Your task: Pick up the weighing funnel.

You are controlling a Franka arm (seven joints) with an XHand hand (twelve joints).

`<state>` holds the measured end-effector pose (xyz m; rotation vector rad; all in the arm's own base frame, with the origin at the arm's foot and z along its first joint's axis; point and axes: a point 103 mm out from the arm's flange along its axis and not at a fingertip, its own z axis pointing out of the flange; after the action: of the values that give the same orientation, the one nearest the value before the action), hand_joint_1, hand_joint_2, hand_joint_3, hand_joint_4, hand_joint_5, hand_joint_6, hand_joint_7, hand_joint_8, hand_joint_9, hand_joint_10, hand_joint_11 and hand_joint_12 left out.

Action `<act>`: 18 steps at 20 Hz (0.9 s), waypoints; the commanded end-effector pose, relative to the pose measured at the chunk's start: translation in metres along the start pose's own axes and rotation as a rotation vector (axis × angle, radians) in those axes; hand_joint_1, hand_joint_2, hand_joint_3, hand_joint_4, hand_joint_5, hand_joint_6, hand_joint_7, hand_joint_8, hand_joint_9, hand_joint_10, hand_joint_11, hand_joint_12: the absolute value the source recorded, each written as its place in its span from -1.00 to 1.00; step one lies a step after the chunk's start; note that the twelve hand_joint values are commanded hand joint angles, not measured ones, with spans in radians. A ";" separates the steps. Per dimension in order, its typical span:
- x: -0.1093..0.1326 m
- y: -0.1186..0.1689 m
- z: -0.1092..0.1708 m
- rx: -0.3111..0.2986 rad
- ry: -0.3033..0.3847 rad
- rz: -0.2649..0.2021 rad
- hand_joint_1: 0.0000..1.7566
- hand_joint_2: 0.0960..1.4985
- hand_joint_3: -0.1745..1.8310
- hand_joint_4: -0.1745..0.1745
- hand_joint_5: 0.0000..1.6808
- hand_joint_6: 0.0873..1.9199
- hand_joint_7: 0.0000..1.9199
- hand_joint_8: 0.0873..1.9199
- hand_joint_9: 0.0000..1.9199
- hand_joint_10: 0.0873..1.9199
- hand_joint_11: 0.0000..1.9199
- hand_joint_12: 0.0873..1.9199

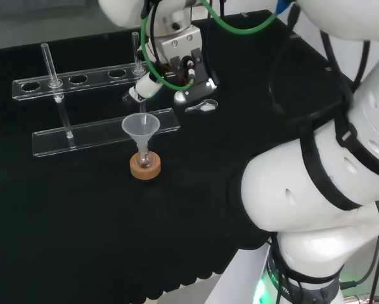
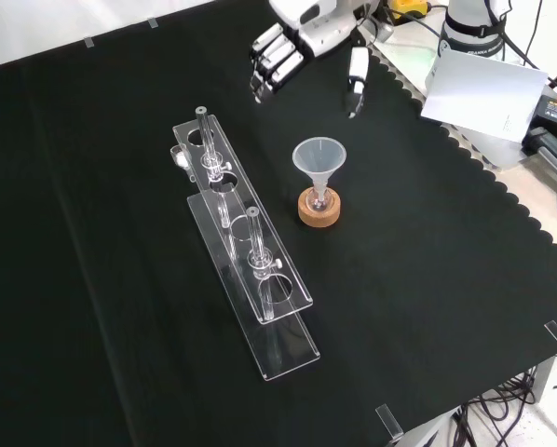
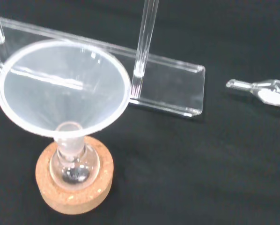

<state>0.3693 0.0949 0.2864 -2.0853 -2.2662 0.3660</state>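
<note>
The weighing funnel [image 1: 202, 106] lies untouched on the bench [image 1: 82, 221]; the hand [image 2: 280, 58] hovers near it, fingers spread and empty, so the grasp is not yet made.

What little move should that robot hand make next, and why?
Probably lower the black and white hand towards the small clear weighing funnel. That piece lies untouched on the black cloth beside the end of the clear plastic rack, and the hand hangs apart from it, open, holding nothing.

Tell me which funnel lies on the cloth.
The weighing funnel, the small clear scoop; the big funnel stands mouth up in its flask on the cork ring.
</note>
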 end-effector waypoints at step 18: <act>-0.106 0.037 -0.001 0.029 0.088 0.075 -0.30 -0.03 -0.64 -0.28 -0.53 -1.00 -0.80 -0.34 -0.53 -0.37 -0.75 0.45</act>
<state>0.3918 0.0274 0.2991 -2.1171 -2.1645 0.3047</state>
